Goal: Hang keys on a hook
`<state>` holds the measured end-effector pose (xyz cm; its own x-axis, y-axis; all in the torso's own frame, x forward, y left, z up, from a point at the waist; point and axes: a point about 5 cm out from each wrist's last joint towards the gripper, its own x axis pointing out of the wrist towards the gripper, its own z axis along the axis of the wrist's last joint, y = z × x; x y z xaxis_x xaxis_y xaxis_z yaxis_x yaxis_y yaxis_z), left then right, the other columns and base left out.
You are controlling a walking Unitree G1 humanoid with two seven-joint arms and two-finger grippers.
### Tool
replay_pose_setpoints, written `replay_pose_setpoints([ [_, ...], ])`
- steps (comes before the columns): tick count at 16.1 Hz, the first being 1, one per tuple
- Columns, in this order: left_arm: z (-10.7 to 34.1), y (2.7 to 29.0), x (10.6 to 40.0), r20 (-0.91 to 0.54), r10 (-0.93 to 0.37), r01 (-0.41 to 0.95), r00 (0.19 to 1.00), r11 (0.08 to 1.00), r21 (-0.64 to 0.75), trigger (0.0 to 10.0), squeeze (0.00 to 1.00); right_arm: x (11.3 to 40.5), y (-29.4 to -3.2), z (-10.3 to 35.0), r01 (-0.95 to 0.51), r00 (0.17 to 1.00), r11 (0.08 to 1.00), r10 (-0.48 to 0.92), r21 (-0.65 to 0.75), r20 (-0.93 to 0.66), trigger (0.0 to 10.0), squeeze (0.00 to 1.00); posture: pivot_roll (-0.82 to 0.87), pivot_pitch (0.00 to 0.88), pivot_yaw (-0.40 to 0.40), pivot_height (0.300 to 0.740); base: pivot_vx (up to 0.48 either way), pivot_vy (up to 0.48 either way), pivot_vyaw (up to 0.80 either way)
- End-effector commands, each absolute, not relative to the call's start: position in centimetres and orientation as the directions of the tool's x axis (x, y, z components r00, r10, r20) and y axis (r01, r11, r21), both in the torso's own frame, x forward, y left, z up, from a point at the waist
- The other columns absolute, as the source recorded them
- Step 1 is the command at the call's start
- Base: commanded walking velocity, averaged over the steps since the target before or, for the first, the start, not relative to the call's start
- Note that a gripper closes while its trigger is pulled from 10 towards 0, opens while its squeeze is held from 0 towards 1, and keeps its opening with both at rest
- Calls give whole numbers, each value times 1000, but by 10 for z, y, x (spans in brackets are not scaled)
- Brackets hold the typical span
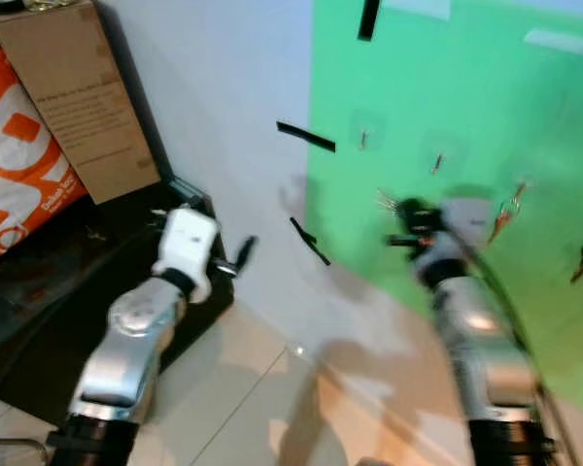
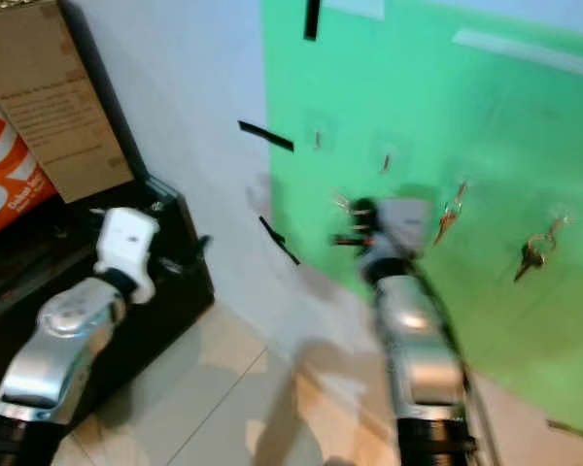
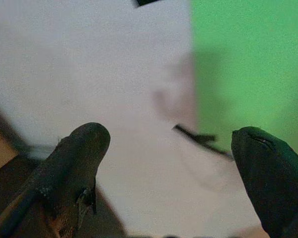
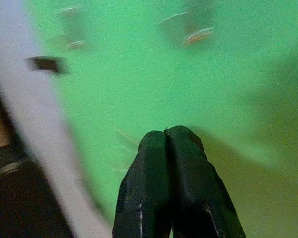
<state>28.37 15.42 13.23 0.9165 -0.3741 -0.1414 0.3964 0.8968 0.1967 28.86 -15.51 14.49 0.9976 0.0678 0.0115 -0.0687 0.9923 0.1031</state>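
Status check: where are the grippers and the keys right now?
Right gripper shut, raised at the green board, small metal bit at its tip, too blurred to name. Left gripper open, idle facing the white wall. Keys hang on the board. Nothing in the way.

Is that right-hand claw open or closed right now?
Closed. In the wrist view the right gripper's two black fingers press together with no gap, in front of the green board.

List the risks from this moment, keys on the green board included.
1. The right gripper is up against the green board, fingers pressed together with a faint metallic glint by the tips; the grip on any keys looks slight, so they might slip.
2. The head views are blurred, so it may miss a small hook.
3. Its arm could knock the hanging keys.
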Motion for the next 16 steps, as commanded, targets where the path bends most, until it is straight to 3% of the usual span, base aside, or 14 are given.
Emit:
replay_pose_setpoints([
  [1, 139, 161, 284, -133, -380, 401, 915, 892, 208, 10000, 0, 289, -145, 152, -103, 994, 987, 99, 124, 38, 10000, 0, -18, 0, 42, 740, 0, 0, 0],
  [9, 141, 148, 278, -146, -541, 560, 828, 809, 180, 10000, 0, 288, -146, 159, -122, 992, 984, 117, 130, 51, 10000, 0, -30, 0, 46, 740, 0, 0, 0],
  [13, 136, 134, 255, -233, -725, 754, 648, 654, 63, 10000, 0, 290, -152, 173, -101, 992, 983, 88, 155, 89, 10000, 0, -24, 0, 45, 740, 0, 0, 0],
  [16, 141, 136, 251, -224, -768, 788, 600, 615, 2, 10000, 0, 290, -155, 181, -97, 991, 980, 77, 176, 113, 10000, 0, -33, 0, 52, 740, 0, 0, 0],
])
